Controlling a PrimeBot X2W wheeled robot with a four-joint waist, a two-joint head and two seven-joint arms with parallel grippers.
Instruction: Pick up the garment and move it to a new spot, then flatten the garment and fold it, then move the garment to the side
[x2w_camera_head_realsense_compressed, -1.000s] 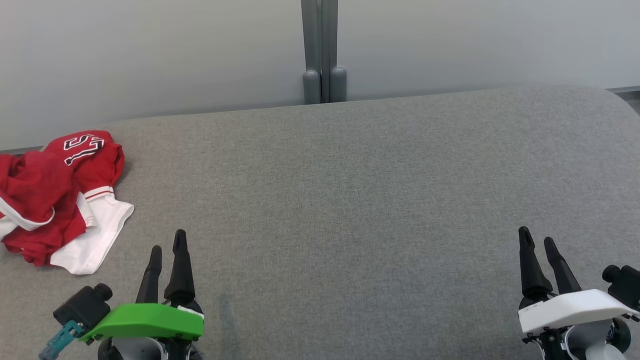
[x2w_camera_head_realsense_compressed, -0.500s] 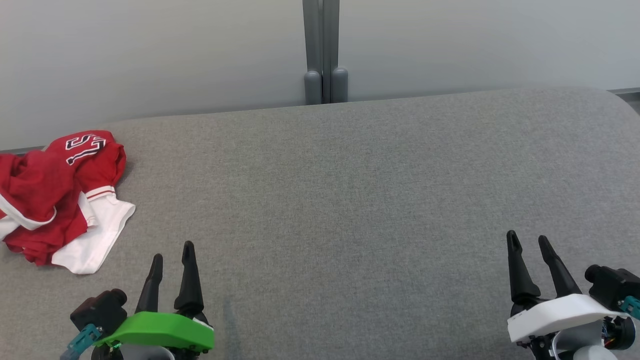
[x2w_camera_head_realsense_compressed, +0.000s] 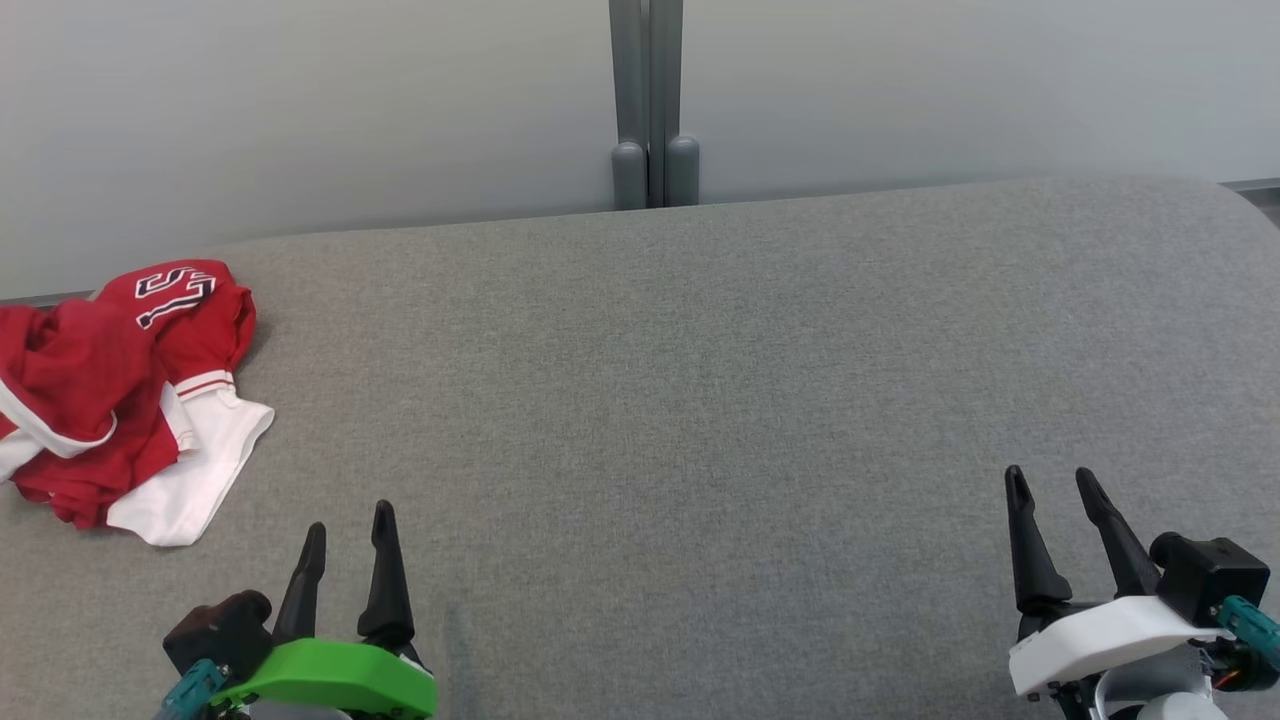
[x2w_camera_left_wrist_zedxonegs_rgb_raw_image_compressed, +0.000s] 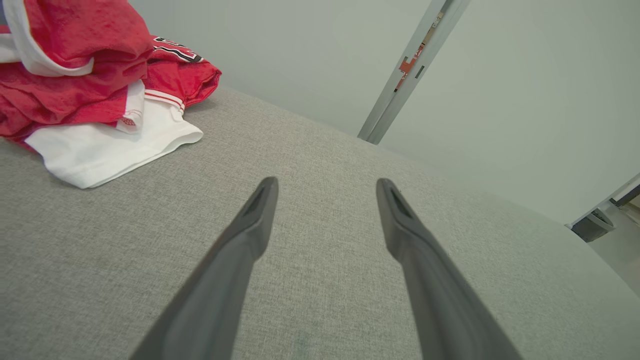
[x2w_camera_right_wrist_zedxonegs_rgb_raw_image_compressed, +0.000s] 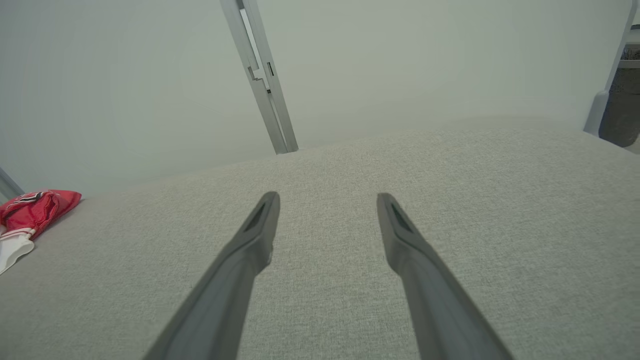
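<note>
The garment (x2w_camera_head_realsense_compressed: 110, 400) is a crumpled red and white jersey with black-and-white lettering, lying at the far left of the grey fabric surface (x2w_camera_head_realsense_compressed: 680, 400). It also fills the upper left of the left wrist view (x2w_camera_left_wrist_zedxonegs_rgb_raw_image_compressed: 95, 100) and peeks in at the left edge of the right wrist view (x2w_camera_right_wrist_zedxonegs_rgb_raw_image_compressed: 27, 215). My left gripper (x2w_camera_head_realsense_compressed: 348, 522) is open at the lower left, just right of and nearer than the garment, touching nothing. In the lower right my right gripper (x2w_camera_head_realsense_compressed: 1050, 480) stands open over bare fabric. Both pairs of fingers (x2w_camera_left_wrist_zedxonegs_rgb_raw_image_compressed: 255, 220) (x2w_camera_right_wrist_zedxonegs_rgb_raw_image_compressed: 260, 225) are spread with nothing between them.
A pale wall runs behind the surface, with a grey vertical post (x2w_camera_head_realsense_compressed: 655, 100) at its middle. The surface's far edge curves down at the right (x2w_camera_head_realsense_compressed: 1230, 200). A dark object (x2w_camera_right_wrist_zedxonegs_rgb_raw_image_compressed: 620, 100) stands beyond the right end.
Both grippers have drawn back toward the bottom of the head view; the right one also shifted slightly left. The garment has not moved.
</note>
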